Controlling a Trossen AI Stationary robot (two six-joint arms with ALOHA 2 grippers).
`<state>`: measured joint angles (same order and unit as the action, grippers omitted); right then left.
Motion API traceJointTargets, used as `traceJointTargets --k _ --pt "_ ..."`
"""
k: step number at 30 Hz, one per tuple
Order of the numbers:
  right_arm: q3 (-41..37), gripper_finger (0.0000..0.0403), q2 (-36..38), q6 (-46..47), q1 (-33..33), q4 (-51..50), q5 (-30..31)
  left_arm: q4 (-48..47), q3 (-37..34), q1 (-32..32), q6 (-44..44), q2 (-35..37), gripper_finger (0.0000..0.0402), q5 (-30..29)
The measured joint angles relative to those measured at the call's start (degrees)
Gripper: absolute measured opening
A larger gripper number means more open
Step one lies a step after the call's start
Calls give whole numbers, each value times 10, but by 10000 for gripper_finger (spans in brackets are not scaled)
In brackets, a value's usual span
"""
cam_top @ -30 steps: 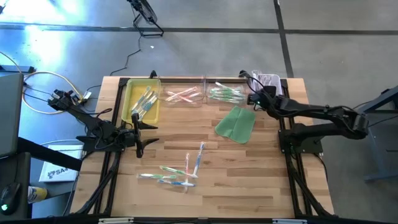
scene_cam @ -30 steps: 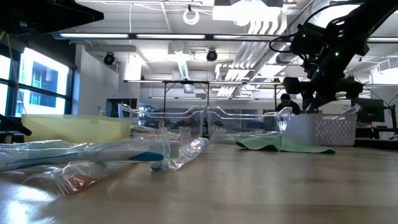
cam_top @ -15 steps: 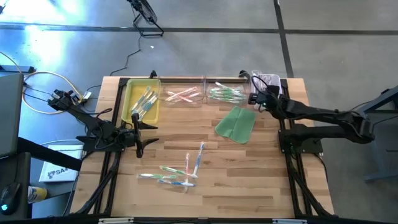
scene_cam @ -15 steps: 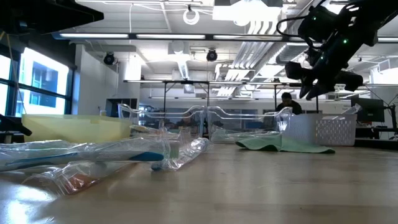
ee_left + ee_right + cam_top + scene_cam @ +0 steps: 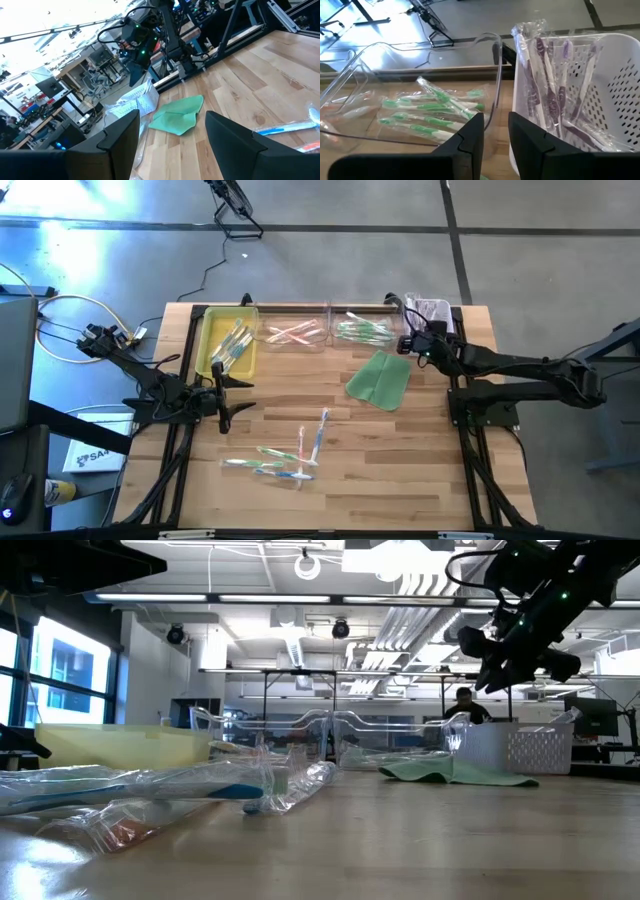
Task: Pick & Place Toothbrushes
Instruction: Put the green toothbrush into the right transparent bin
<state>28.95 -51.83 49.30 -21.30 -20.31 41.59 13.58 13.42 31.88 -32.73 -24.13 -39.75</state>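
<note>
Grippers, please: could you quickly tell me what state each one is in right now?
Left gripper: open, holding nothing, beside the yellow tray.
Right gripper: narrowly open, empty, above the white perforated basket.

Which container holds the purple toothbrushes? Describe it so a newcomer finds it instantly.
Go to the table's far right corner, past the green cloth. There stands a white perforated basket, beside the clear tray of green toothbrushes; it alone is opaque white with holes, holding purple toothbrushes.
</note>
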Motion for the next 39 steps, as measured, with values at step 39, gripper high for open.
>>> traceJointTargets --k 39 --pt "0 81 0 -151 127 170 -257 0 0 0 8 0 220 0"
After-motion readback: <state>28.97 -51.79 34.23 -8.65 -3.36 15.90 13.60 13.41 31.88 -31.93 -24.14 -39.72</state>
